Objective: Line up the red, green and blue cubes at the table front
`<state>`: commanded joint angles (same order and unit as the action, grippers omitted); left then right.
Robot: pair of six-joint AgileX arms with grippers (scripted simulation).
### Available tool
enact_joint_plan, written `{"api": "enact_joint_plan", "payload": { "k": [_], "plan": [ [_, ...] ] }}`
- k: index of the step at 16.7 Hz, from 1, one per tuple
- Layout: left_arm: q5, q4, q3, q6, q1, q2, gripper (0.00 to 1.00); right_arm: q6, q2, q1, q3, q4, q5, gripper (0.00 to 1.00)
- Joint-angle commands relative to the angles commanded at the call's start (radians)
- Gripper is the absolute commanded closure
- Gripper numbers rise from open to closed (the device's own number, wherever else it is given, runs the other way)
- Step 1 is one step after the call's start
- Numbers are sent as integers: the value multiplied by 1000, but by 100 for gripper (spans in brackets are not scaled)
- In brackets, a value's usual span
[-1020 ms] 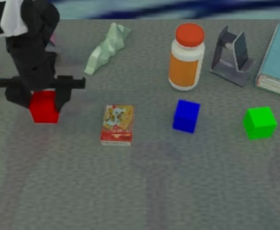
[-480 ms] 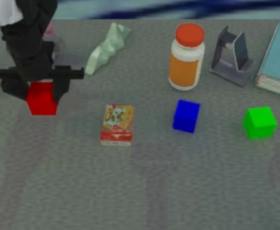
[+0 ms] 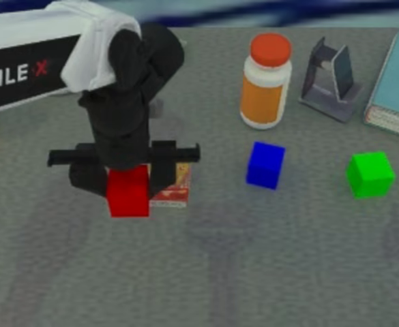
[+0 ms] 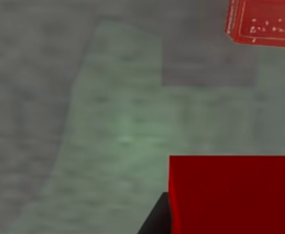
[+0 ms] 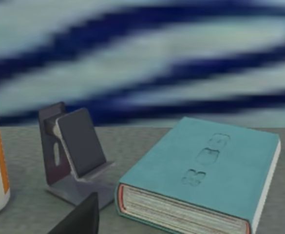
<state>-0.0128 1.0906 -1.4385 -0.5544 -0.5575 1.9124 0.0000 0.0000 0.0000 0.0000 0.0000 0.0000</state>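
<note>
Red cube in transit, none of the three cubes lined up yet.

The left gripper (image 3: 127, 178) is clamped on the red cube (image 3: 128, 191), carrying it above the table (image 3: 267, 272), just left of and partly over the red-and-yellow card box (image 3: 176, 191). The blue cube (image 3: 265, 164) and green cube (image 3: 370, 174) sit apart at mid-table on the right, untouched, so all placements remain. The cubes are plain, solid-coloured and equal in size. The right arm is out of the top view; I cannot tell its fingers' state.

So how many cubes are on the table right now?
3. The red cube is in the left hand, beside the card box; the blue cube sits right of centre; the green cube is far right.
</note>
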Motion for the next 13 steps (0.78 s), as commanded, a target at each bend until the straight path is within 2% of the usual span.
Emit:
{"api": "enact_joint_plan", "payload": {
  "k": [3, 5, 10, 13],
  "plan": [
    [-4, -13, 95, -138, -130, -86, 100, 0, 0, 0, 0, 0, 0, 0],
    [-6, -20, 130, -182, -174, -121, 100, 0, 0, 0, 0, 0, 0, 0],
    [-6, -23, 135, -185, -177, -121, 100, 0, 0, 0, 0, 0, 0, 0],
    [-7, -94, 184, -184, -178, -99, 100, 0, 0, 0, 0, 0, 0, 0]
  ]
}}
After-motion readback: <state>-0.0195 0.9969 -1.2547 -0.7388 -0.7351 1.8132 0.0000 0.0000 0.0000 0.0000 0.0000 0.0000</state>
